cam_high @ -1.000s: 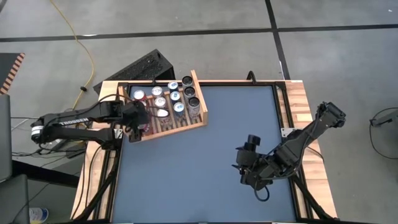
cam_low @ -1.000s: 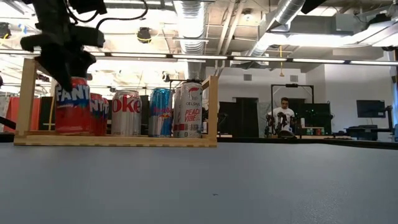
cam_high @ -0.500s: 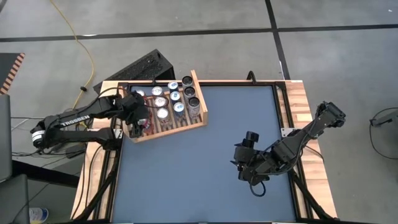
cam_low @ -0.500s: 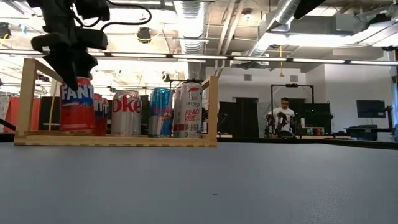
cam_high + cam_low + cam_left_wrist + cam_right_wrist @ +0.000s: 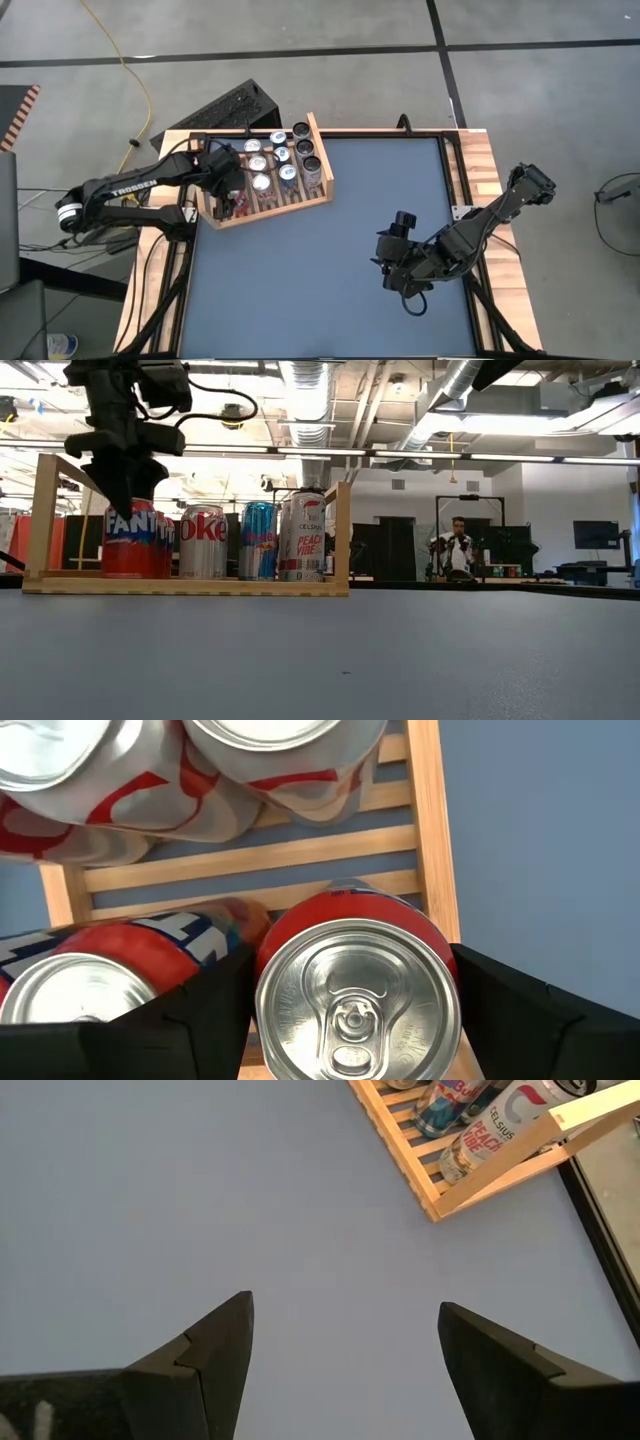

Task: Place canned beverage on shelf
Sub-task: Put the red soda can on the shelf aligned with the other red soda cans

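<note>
Your left jaws [image 5: 350, 1010] clamp the upright Fanta can [image 5: 357, 995] from above, at the shelf [image 5: 318, 145]'s near-left corner; right jaws [image 5: 345, 1340] wait apart.

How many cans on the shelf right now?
11 visible: nine tops in a three-by-three block on the shelf, a Fanta can in the left gripper jaws, a second Fanta beside it. The arm may hide more.

— What's that wrist camera on the right arm seeing?
— Its right gripper [image 5: 345, 1350], fingers [image 5: 215, 1345] spread wide over bare blue table [image 5: 250, 1200].
— Anything else?
— A corner of the wooden shelf [image 5: 490, 1185], cans [image 5: 490, 1125] standing inside, one reading "Peach."
</note>
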You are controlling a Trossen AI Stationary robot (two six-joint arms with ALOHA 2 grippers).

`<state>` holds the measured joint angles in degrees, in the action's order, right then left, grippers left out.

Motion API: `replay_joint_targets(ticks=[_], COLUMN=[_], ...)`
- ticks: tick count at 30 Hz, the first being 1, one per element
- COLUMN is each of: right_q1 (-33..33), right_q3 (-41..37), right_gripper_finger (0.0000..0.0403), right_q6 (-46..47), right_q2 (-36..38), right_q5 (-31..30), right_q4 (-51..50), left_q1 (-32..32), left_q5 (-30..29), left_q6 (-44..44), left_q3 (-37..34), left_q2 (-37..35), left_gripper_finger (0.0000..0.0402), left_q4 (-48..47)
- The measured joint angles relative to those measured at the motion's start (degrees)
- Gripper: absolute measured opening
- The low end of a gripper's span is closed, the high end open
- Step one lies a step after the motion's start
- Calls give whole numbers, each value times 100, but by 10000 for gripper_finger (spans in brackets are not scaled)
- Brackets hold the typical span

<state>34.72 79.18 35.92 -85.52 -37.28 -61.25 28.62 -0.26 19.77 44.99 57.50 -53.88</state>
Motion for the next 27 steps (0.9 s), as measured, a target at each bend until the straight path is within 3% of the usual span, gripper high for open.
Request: replay_joint_targets(ticks=[11, 18, 27], right_q1=[0, 0, 0], right_q3=[0, 0, 0], right_gripper_finger=[291, 291, 291], right_q6=[2, 4, 7], right_q2=[0, 0, 0], right_q5=[0, 0, 0], right_q4=[1, 2, 4], left_q1=[0, -4, -4], left_q5=[102, -8, -133], left_q6=[56, 10, -174], left_q3=[7, 7, 7], left_q2=[35, 33, 35], left_gripper_finger=[277, 341, 355], left_q4=[-14, 97, 81])
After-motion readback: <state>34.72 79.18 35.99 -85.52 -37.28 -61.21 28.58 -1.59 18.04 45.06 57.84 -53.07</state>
